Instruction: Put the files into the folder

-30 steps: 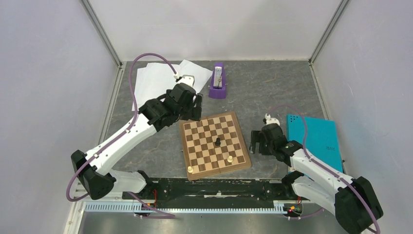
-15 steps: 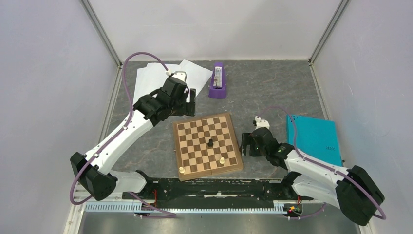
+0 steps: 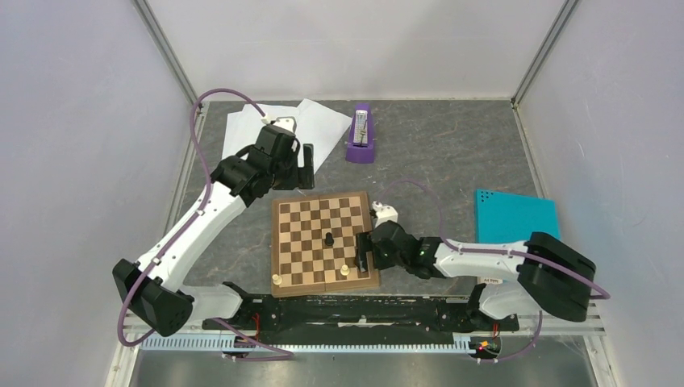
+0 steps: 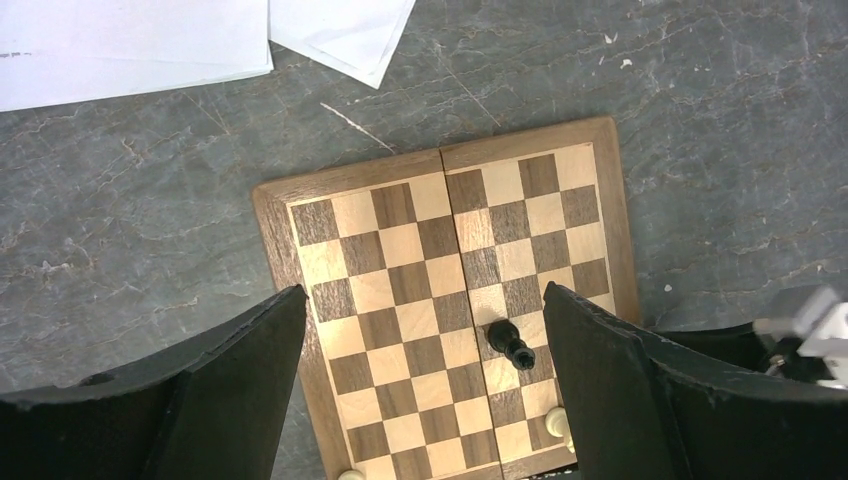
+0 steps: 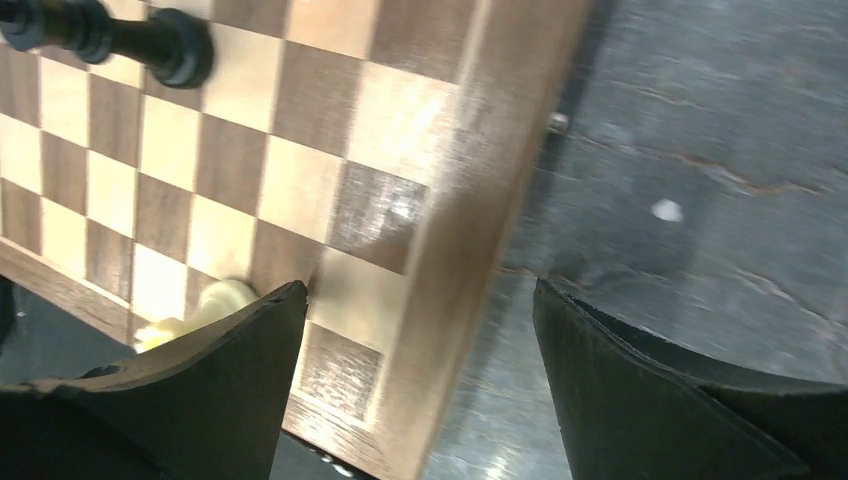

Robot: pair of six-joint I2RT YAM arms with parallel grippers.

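Note:
The files [image 3: 256, 134] are white sheets fanned out at the table's far left; their corners [image 4: 130, 45] also show in the left wrist view. The teal folder [image 3: 516, 216] lies closed and flat at the right, its near edge hidden by the right arm. My left gripper [image 3: 306, 164] hangs open just right of the files and above the chessboard's far edge, holding nothing [image 4: 422, 295]. My right gripper [image 3: 363, 255] is open and low, its jaws straddling the chessboard's right rim [image 5: 420, 290], well left of the folder.
A brown chessboard [image 3: 323, 242] lies in the near middle, carrying a black piece [image 3: 329, 239] and two white pieces [image 3: 345, 270]. A purple metronome [image 3: 361, 133] stands at the back centre. Walls enclose three sides.
The right arm swept left away from the folder, and the chessboard slid left with it. The left gripper shifted slightly left toward the files.

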